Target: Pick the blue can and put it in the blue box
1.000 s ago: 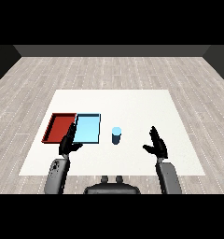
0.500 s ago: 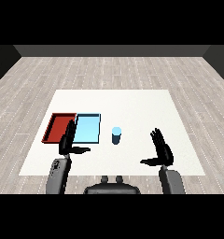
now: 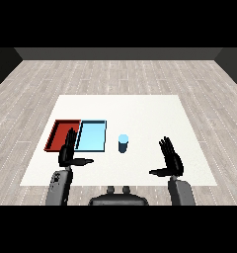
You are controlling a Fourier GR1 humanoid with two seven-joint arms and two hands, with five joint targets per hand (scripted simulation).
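Red tray: the flat red rectangular tray (image 3: pixel 59 133) lies at the far left on the white desk (image 3: pixel 140 108).
Left hand: the black left hand (image 3: pixel 68 153) is open, fingers straight and thumb out, over the near edge of the red tray.
Blue tray: the flat light blue rectangular tray (image 3: pixel 93 133) touches the red tray's right side.
Blue can: the small upright blue cylinder can (image 3: pixel 123 144) stands on the desk just beside the blue tray, on its right, outside it.
Right hand: the black right hand (image 3: pixel 171 160) is open, holding nothing, well apart from the can.
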